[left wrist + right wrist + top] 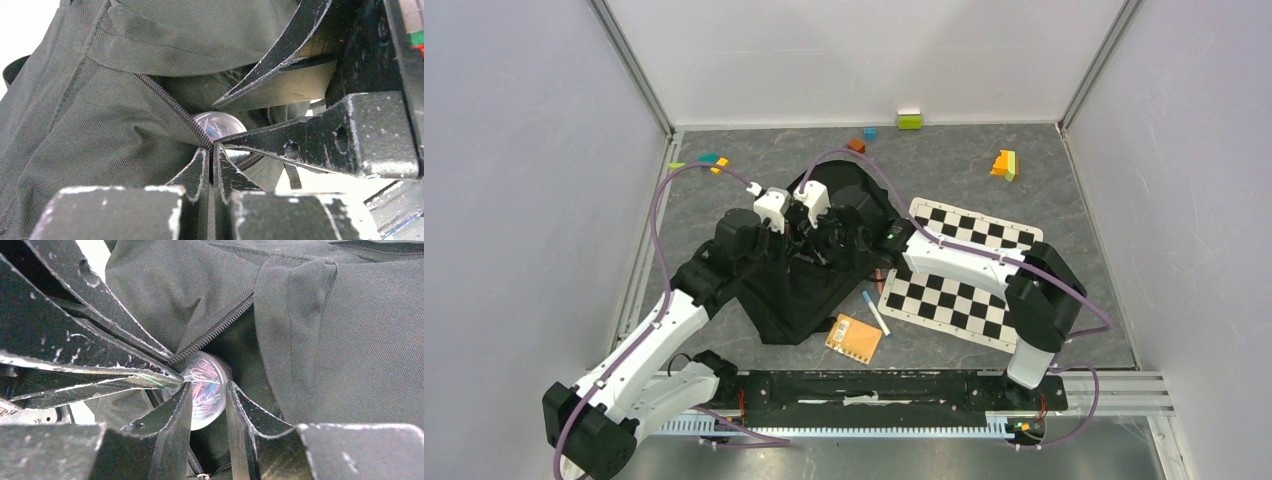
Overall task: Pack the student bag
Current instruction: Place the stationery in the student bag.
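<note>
At the middle of the desk (944, 170) lies the student bag (794, 295), a slack black heap. Its long axis runs roughly from the near edge to the far one. A rounded end points away from the arm bases and leans a little right, and a narrow corner points toward the near edge. Both arms reach in and meet over its upper middle, at the open zipper (170, 102).

The left hand (212, 150) has its fingers pressed together on the bag's zipper edge, nipping fabric and teeth between the tips. The right hand (208, 387) sits just beside it. Its two fingers stand part open in front of a clear round tub filled with coloured strands, which sits right at the mouth of the opening, dark lining behind it.

Just right of the bag lies a checkered board (954, 295), partly under the right arm. Near the bag's narrow corner rest an orange notebook (854, 337) and a pen (874, 312) — close together, the pen between notebook and board.
</note>
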Robot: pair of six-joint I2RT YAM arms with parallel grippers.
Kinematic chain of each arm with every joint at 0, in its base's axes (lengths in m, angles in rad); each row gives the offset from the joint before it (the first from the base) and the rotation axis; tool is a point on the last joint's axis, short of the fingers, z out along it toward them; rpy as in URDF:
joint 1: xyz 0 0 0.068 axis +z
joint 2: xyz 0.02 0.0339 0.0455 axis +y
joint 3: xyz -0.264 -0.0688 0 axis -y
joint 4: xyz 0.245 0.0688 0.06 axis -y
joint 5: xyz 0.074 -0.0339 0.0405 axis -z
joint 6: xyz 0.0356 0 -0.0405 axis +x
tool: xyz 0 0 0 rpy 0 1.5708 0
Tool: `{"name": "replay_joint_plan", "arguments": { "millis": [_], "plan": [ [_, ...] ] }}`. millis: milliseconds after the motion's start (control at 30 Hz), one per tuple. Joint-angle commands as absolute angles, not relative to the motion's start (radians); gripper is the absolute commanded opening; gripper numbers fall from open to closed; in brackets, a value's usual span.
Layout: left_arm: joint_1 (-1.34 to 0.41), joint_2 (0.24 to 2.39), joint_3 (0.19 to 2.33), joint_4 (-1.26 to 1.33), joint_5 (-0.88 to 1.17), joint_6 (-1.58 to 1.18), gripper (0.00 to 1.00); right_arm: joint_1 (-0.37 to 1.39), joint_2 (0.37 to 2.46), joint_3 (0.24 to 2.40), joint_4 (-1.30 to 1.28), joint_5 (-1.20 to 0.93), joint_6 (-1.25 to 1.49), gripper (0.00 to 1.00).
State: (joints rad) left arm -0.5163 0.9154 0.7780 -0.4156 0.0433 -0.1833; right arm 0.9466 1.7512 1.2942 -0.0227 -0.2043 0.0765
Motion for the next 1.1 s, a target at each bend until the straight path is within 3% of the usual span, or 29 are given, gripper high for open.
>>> {"name": "replay_joint_plan", "arguments": {
  "millis": [0, 100, 233, 333, 400, 467, 600, 800, 1067],
  "plan": [
    [-0.529, 0.888, 0.79, -0.312, 0.12, -0.149, 0.02, 0.988, 1.753, 1.265, -0.007, -0.359, 0.114, 0.35],
    [-0.529, 0.887, 0.79, -0.313, 0.116, -0.149, 0.02, 0.975, 1.723, 1.242, -0.008, -0.362, 0.126, 0.39],
    [-0.528, 0.884, 0.79, -0.318, 0.105, -0.149, 0.02, 0.942, 1.655, 1.188, 0.049, -0.352, 0.162, 0.54],
    [-0.528, 0.882, 0.791, -0.318, 0.104, -0.148, 0.02, 0.919, 1.617, 1.167, 0.062, -0.335, 0.17, 0.73],
    [-0.529, 0.882, 0.79, -0.319, 0.103, -0.147, 0.02, 0.909, 1.607, 1.167, 0.053, -0.318, 0.17, 0.75],
    [-0.529, 0.881, 0.79, -0.319, 0.104, -0.147, 0.02, 0.893, 1.608, 1.166, 0.045, -0.301, 0.179, 0.73],
    [-0.529, 0.88, 0.789, -0.32, 0.101, -0.146, 0.02, 0.865, 1.613, 1.158, 0.058, -0.292, 0.21, 0.59],
    [-0.529, 0.882, 0.791, -0.321, 0.105, -0.146, 0.02, 0.862, 1.666, 1.198, 0.026, -0.265, 0.217, 0.44],
    [-0.529, 0.882, 0.79, -0.319, 0.106, -0.145, 0.02, 0.867, 1.766, 1.234, 0.072, -0.433, 0.255, 0.39]
  ]
}}
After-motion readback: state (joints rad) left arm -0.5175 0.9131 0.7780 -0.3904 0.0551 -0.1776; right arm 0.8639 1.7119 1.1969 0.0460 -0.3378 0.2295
